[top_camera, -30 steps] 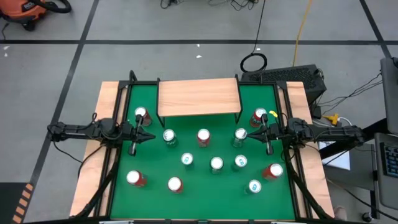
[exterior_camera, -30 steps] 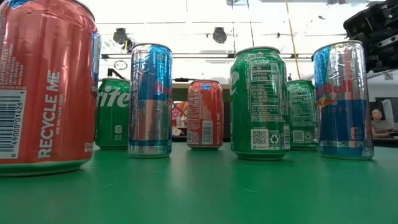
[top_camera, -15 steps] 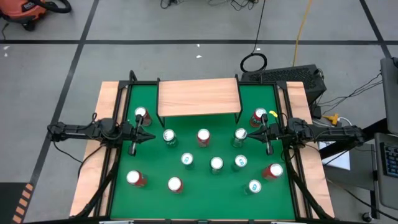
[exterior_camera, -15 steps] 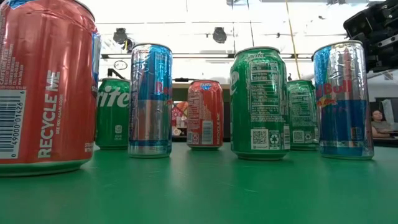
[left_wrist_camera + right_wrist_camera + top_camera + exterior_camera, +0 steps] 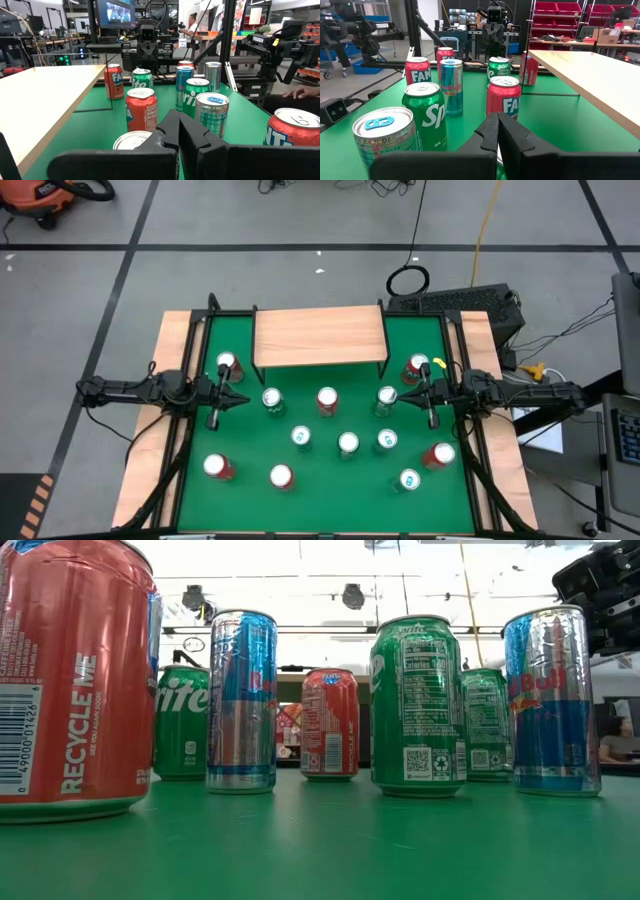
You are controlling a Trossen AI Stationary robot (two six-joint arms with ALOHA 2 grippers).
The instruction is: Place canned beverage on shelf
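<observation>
The shelf [image 5: 320, 337], a light-wood board on thin black legs, stands at the table's far edge and carries nothing. Several cans stand upright on the green table [image 5: 250, 500]: red ones [image 5: 326, 399], green ones [image 5: 271, 398] and slim blue-silver ones [image 5: 241, 700]. My left gripper [image 5: 243, 402] is shut at the table's left side, pointing right, just short of the green can, whose top shows beside the fingers [image 5: 134, 140]. My right gripper [image 5: 403, 398] is shut at the right side, pointing left toward a can [image 5: 386, 396].
Red cans stand near each arm at the far corners [image 5: 226, 364] [image 5: 416, 366], and more near the front edge [image 5: 215, 467] [image 5: 440, 453]. Wooden rails [image 5: 165, 420] border the table's left and right sides. A person sits in the room beyond [image 5: 612, 740].
</observation>
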